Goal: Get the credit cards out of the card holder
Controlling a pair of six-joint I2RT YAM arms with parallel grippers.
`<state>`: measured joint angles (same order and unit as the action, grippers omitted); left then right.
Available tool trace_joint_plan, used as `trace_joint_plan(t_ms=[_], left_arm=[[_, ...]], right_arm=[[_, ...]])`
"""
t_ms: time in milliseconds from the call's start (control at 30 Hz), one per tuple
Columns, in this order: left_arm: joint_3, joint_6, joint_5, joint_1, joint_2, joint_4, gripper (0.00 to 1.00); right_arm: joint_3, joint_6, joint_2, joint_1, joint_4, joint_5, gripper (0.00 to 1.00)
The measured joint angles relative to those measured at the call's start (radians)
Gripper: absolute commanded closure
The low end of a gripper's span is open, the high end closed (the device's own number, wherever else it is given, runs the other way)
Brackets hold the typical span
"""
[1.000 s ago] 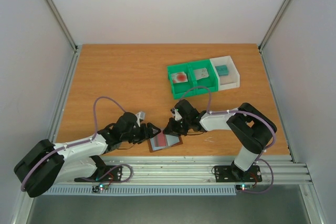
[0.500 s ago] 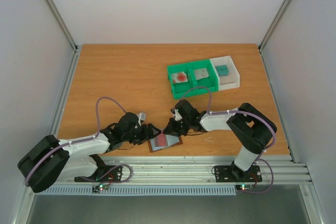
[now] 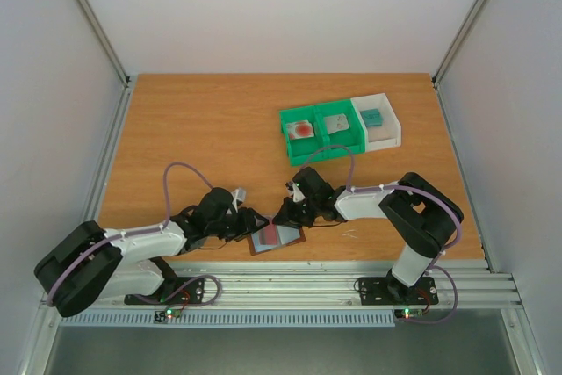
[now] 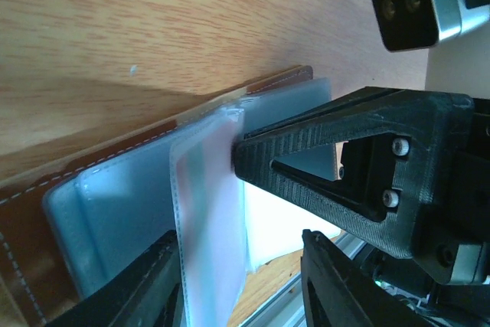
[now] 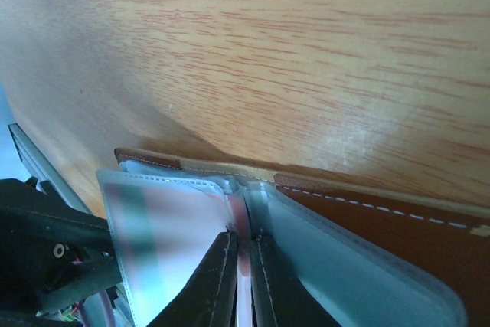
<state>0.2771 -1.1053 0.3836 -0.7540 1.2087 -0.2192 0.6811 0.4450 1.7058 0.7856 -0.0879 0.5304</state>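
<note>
Looking down from the top external view, you find the card holder (image 3: 277, 237) lying open on the table (image 3: 202, 129), close to its near edge and between your two arms. The left gripper (image 3: 252, 221) sits at the holder's left edge and the right gripper (image 3: 283, 214) at its far edge; neither jaw gap can be read from here. Well apart, toward the far right, a green tray (image 3: 323, 155) holds the pale card with a red blot (image 3: 301, 128) in its left compartment and the grey card (image 3: 335, 122) in its right one. The white tray (image 3: 395, 135) just beside it holds the teal card (image 3: 372, 118).

Left wrist view: the holder's grey-blue inner face lies flat, and a clear sleeve (image 4: 207, 212) stands up from it. Your left jaws are apart. The right gripper's fingertip touches the sleeve's edge, but you cannot tell whether either left finger makes contact. The right arm's camera housing (image 4: 417, 1) shows at top right.

Right wrist view: your right fingers (image 5: 218, 281) are drawn nearly together, pinching the sleeve's inner edge, with a thin pinkish strip between them. Inside the sleeve sits a pinkish card (image 5: 180, 227) with a dark green band. The left gripper shows at lower left, against the sleeve's outer edge.
</note>
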Motion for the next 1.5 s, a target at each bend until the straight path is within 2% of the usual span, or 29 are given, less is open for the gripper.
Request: trace_joint_plan(t_ms=[67, 200, 267, 500, 767, 1033, 1133, 1200, 1333, 1500], left_arm=[[0.000, -0.003, 0.003, 0.000, 0.003, -0.008, 0.70], [0.000, 0.001, 0.002, 0.000, 0.011, -0.013, 0.95], [0.001, 0.001, 0.002, 0.000, 0.018, -0.014, 1.00], [0.023, 0.016, 0.002, 0.000, 0.043, 0.011, 1.00], [0.058, 0.051, -0.016, 0.000, 0.011, 0.120, 1.00], [0.140, 0.140, -0.042, 0.000, -0.009, 0.293, 0.98], [0.151, 0.161, -0.048, 0.000, -0.019, 0.335, 0.79], [0.151, 0.164, -0.044, 0.000, -0.026, 0.343, 0.75], [0.150, 0.148, 0.003, 0.001, -0.015, 0.285, 0.80], [0.145, 0.103, 0.090, -0.002, 0.082, 0.114, 0.80]], right_arm=[[-0.001, 0.001, -0.002, 0.000, 0.000, 0.000, 0.92], [0.000, 0.003, -0.027, 0.001, 0.043, -0.006, 0.86], [0.003, -0.006, -0.056, 0.001, 0.107, -0.022, 0.83], [0.056, -0.080, -0.148, 0.001, 0.335, -0.096, 0.73], [0.103, -0.171, -0.278, 0.001, 0.527, -0.170, 0.74], [0.095, -0.184, -0.169, 0.001, 0.524, -0.178, 0.78], [0.073, -0.180, -0.154, 0.001, 0.493, -0.167, 0.80], [0.060, -0.171, -0.154, 0.001, 0.464, -0.156, 0.80], [0.036, -0.154, -0.153, 0.001, 0.402, -0.135, 0.80], [0.027, -0.148, -0.158, 0.002, 0.380, -0.137, 0.80]])
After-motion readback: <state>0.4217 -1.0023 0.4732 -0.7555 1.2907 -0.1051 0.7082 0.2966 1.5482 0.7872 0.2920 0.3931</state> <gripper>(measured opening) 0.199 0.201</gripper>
